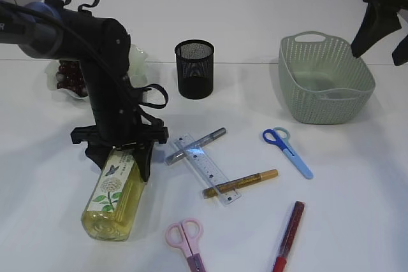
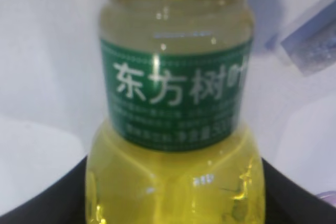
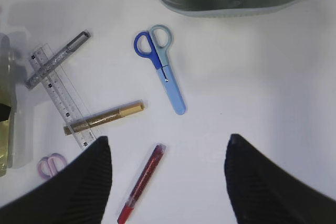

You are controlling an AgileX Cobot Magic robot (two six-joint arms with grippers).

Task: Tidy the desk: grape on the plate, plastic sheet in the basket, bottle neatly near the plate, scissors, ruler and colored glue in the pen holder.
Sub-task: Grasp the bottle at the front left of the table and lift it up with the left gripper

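**Bottle lying flat, left gripper at its neck**

The bottle lies on its side on the table, well apart from the plate. Full of liquid, it looks heavy, smooth and slippery; the narrower neck seems the safest hold. The left gripper straddles that end, but whether it is clamped cannot be told. The right gripper hangs spread wide, holding nothing.

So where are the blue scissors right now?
The blue scissors lie flat on the table, right of the middle in the exterior view, just in front of the green basket and right of the gold glue pen.
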